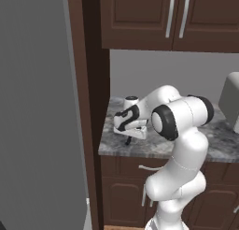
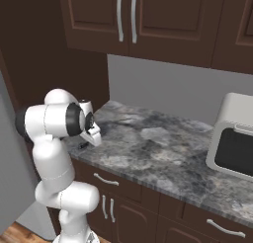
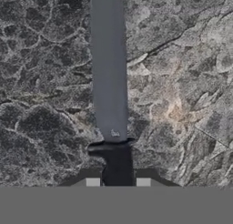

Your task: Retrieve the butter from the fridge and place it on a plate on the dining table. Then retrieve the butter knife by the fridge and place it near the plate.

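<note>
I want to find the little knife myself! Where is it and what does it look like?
Look at the grey marbled counter under the dark brown cabinets, beside the tall grey fridge. At the counter's fridge end, the robot's gripper is shut on the butter knife. It is a thin utensil with a grey-blue blade and dark handle, lying flat on the stone, unlike the big white boxy appliance at the other end.

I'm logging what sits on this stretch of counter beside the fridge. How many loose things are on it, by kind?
Utensils: 1, the butter knife, with the gripper shut on its handle.
Appliances: 1, a white microwave at the far end of the counter.
Total: 2
</note>
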Motion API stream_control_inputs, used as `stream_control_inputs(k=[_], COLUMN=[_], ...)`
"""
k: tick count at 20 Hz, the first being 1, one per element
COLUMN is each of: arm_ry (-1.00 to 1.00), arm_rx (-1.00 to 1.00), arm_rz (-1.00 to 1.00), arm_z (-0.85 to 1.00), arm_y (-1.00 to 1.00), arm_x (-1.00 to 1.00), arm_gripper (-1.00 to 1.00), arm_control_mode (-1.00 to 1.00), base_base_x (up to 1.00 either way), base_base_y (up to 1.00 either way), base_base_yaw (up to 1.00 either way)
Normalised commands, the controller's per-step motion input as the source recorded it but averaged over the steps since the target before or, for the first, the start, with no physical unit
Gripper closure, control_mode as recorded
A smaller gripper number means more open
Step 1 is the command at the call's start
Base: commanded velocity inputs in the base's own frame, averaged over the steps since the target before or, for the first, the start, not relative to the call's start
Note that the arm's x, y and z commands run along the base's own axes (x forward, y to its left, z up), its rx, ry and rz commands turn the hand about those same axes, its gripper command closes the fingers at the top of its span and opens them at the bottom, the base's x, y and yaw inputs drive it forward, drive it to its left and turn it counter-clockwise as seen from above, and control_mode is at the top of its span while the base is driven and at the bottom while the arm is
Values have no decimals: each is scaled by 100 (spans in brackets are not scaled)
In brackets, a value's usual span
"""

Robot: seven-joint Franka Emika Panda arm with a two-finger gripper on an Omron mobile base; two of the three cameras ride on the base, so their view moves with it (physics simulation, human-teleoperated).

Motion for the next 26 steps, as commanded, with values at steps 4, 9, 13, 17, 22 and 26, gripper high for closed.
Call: stream_control_inputs(k=[4, 9, 13, 17, 22, 26], arm_ry=[-8, 1, 1, 0, -6, -7], arm_rx=[-2, 0, 0, 0, 0, 0], arm_rz=[14, 18, 23, 21, 13, 12], arm_z=[20, 54, 72, 71, 60, 71], arm_y=[-32, -55, -59, -35, -1, 0], arm_x=[-9, -41, -65, -88, -100, -93], arm_gripper=[100, 100, 100, 100, 100, 100], arm_control_mode=[-100, -100, -100, -100, -100, -100], base_base_x=[0, 0, 0, 0, 0, 0], base_base_y=[0, 0, 0, 0, 0, 0], base_base_yaw=[0, 0, 0, 0, 0, 0])
